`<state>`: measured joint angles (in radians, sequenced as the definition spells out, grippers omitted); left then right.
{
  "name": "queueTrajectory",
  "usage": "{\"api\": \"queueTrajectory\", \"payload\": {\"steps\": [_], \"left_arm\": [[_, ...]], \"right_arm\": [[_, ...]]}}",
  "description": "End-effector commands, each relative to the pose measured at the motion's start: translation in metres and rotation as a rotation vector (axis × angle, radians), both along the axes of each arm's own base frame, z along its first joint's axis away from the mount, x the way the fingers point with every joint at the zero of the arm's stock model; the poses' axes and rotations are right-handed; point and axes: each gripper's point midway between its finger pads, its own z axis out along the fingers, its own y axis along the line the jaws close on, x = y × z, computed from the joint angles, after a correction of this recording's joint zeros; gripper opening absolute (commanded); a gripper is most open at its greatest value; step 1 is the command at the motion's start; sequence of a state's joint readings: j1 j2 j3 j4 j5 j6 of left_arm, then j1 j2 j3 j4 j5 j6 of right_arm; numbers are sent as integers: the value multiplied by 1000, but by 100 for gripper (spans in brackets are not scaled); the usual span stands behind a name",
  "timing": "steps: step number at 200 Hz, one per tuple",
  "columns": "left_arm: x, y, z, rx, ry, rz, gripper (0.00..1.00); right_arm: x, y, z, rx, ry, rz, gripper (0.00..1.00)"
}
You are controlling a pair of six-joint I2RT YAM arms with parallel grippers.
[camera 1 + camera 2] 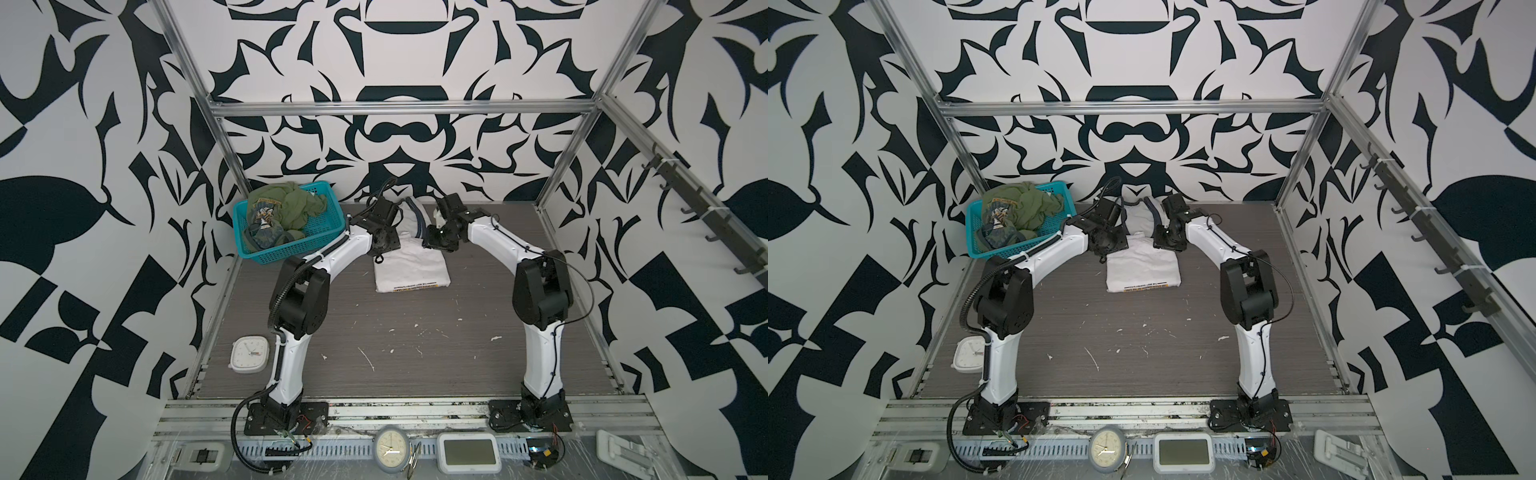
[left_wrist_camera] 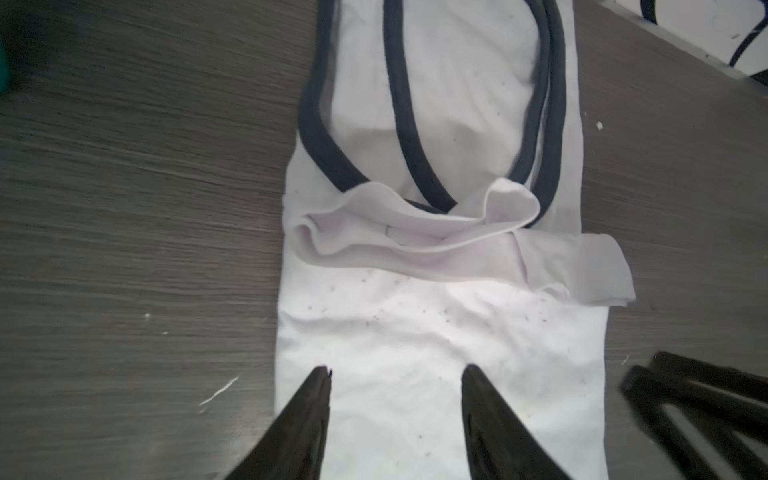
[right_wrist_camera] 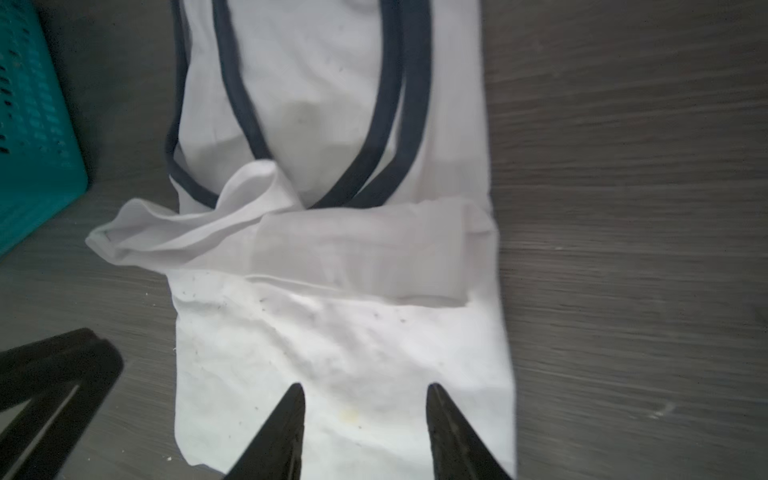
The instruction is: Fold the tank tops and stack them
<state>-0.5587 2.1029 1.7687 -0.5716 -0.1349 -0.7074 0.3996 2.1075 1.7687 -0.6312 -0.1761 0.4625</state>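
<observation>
Toward the back middle of the grey wood-grain worktop (image 1: 415, 353) lies the white cloth tank top with dark navy trim (image 1: 411, 270), partly folded. A rumpled band of cloth crosses its middle, and the trimmed straps point to the back wall. Over its plain part I see the left tool (image 2: 397, 370) with fingers parted midway, gripping nothing. The right tool (image 3: 365, 386) is just beside it, likewise parted and empty. Whether either tip touches the cloth I cannot tell. Off to the left, the olive green tank top with a blue-yellow badge print (image 1: 286, 203) sits crumpled in the teal plastic mesh basket (image 1: 291, 249), apart from the white one.
</observation>
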Motion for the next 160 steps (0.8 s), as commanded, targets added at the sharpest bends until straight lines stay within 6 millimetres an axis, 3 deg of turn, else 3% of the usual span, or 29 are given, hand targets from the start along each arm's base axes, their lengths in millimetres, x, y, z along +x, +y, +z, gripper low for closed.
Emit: {"api": "queueTrajectory", "payload": {"steps": [1, 26, 53, 101, 132, 160], "left_arm": [[16, 1, -18, 6, 12, 9, 53], [40, 1, -29, 4, 4, 12, 53], [65, 4, -33, -7, -22, 18, 53], [87, 9, -40, -4, -32, 19, 55], [86, 16, -30, 19, -9, 21, 56], [52, 29, 9, 26, 23, 38, 60]], "right_arm": [[4, 14, -13, -2, -2, 35, 49], [23, 19, -15, -14, -26, 36, 48], [47, 10, -11, -74, -56, 14, 48], [77, -7, -11, -89, -74, -19, 47], [77, -16, -6, -124, -58, -17, 47], [48, -27, 28, -134, -54, -4, 49]]}}
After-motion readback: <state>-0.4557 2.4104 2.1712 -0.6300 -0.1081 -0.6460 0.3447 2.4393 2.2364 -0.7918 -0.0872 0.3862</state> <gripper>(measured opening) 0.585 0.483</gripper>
